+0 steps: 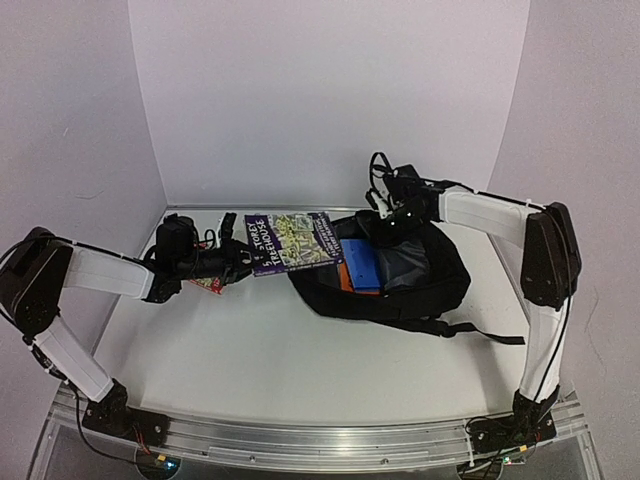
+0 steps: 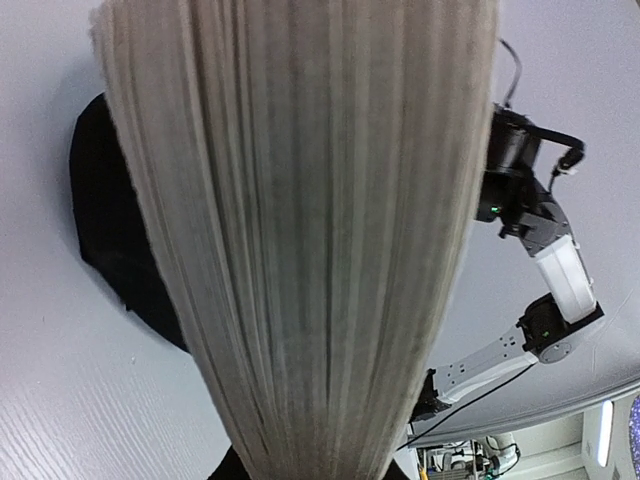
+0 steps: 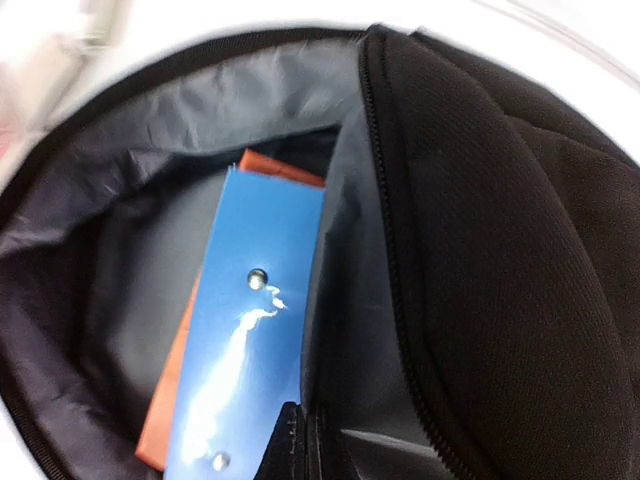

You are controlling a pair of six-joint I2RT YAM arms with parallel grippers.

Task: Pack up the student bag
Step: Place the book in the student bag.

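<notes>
student bag (image 1: 430,285) long axis left-right, mouth facing up, left end effector (image 1: 245,262) clamping book (image 1: 295,240), right end effector (image 1: 390,225) grip unclear

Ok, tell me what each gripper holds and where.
The left gripper clamps the book by its end nearest the arm. The right gripper appears to pinch the student bag at its opening rim.

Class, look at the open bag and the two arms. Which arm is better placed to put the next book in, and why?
Left. The left gripper holds a book beside the student bag's opening; the right gripper is busy pinching its rim.
</notes>
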